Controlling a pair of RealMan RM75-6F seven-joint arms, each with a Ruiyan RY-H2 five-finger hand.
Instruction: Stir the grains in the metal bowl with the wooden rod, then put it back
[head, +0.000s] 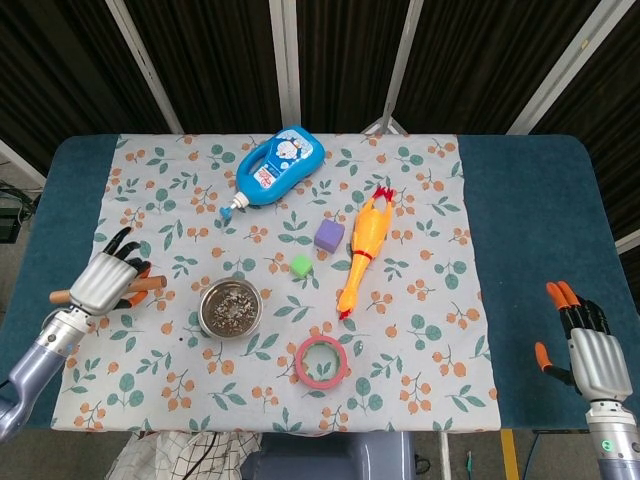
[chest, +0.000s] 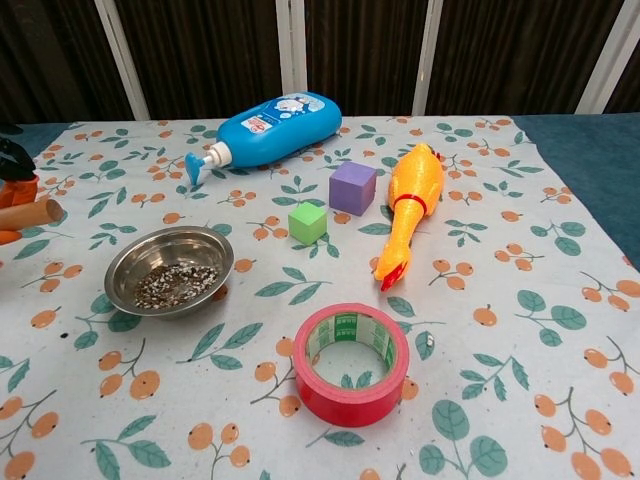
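The wooden rod (head: 60, 296) lies nearly level at the left edge of the floral cloth. My left hand (head: 103, 281) grips it around the middle, so only its two ends show. In the chest view one rod end (chest: 28, 214) pokes in from the left edge, with the fingers (chest: 14, 182) of that hand just above it. The metal bowl (head: 206, 298) stands to the right of the hand, apart from it, with grains (head: 231, 309) in its bottom (chest: 175, 285). My right hand (head: 595, 357) hangs open and empty over the table's front right corner.
A blue pump bottle (head: 275, 165) lies at the back. A purple cube (head: 329, 235), a green cube (head: 301, 265) and a yellow rubber chicken (head: 362, 250) sit right of the bowl. A red tape roll (head: 322, 360) lies near the front edge.
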